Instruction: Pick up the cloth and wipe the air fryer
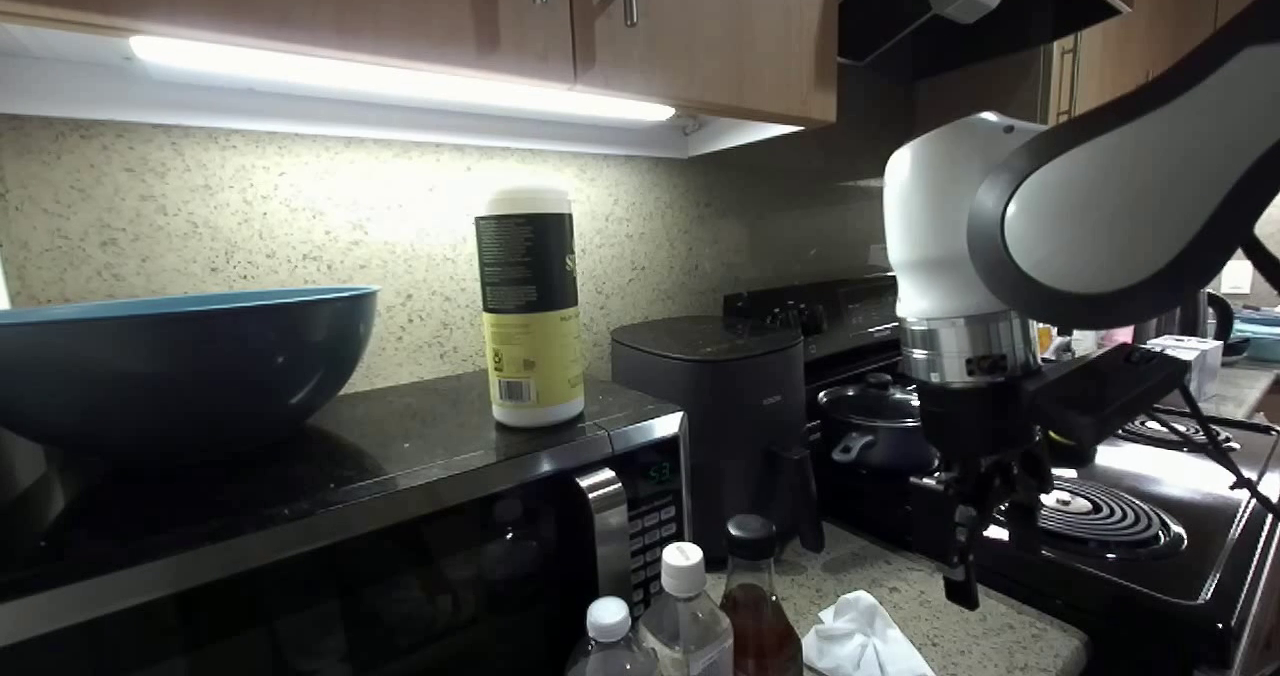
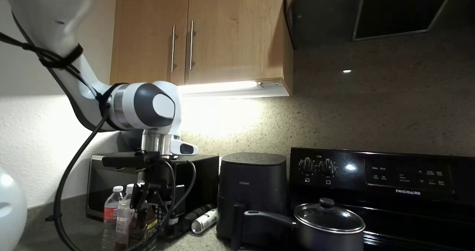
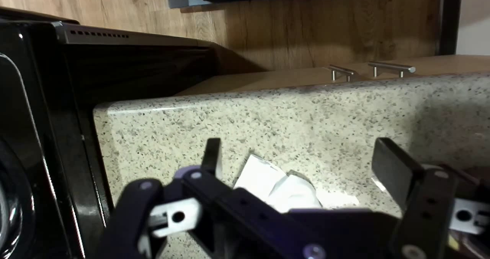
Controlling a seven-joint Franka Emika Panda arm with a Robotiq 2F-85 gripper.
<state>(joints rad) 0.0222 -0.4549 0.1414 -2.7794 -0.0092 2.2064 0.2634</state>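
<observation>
A crumpled white cloth [image 1: 865, 638] lies on the speckled counter in front of the air fryer. It also shows in the wrist view [image 3: 258, 176], partly hidden behind my gripper's linkage. The black air fryer [image 1: 712, 446] stands between the microwave and the stove. It shows in both exterior views [image 2: 252, 195] and is out of the wrist view. My gripper [image 3: 304, 159] is open and empty, its fingers wide apart above the counter around the cloth's area. In an exterior view the gripper [image 1: 968, 556] points down, apart from the cloth. The cloth does not show in the exterior view facing the fryer.
Several bottles [image 1: 685, 616] stand beside the cloth, in front of the microwave [image 1: 500, 546]. A canister [image 1: 530, 316] and a bowl [image 1: 190, 366] stand on the microwave. A lidded pot [image 2: 328, 228] with its handle towards the fryer sits on the stove [image 1: 1080, 556]. A can [image 2: 205, 221] lies beside the fryer.
</observation>
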